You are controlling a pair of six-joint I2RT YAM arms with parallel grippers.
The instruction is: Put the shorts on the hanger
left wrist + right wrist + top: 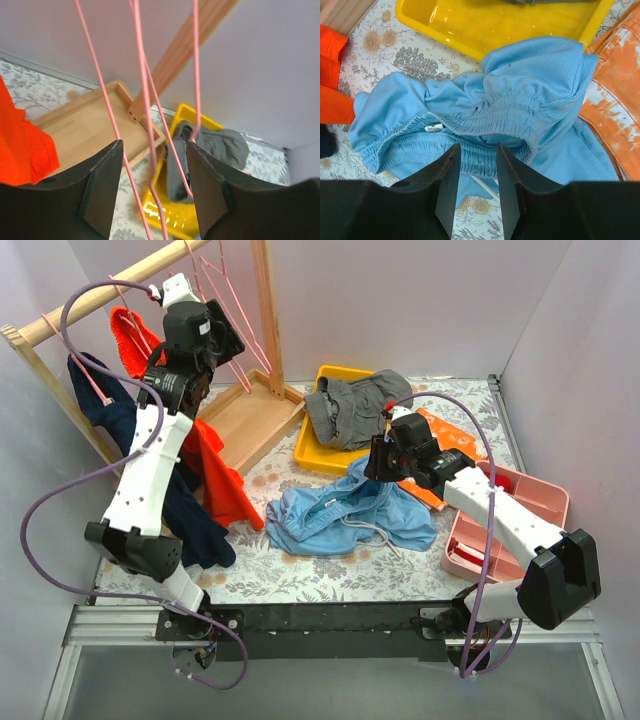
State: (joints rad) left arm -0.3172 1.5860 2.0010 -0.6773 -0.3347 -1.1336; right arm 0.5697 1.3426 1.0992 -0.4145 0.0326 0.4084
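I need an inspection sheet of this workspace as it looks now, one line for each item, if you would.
Surface: table with floral cover, crowded with clothes and trays.
Job's things: the shorts lie crumpled at centre; the hanger hangs at the wooden rail, bare.
Clutter: dark grey shorts in yellow tray; orange cloth; pink tray; wooden tray; orange-red garment, navy garment at left.
Grippers: left gripper open, hanger wires between its fingers; right gripper over the shorts' waistband, fingers narrowly apart, grip unclear.
Cables: purple cables loop off both arms.
Surroundings: grey walls.
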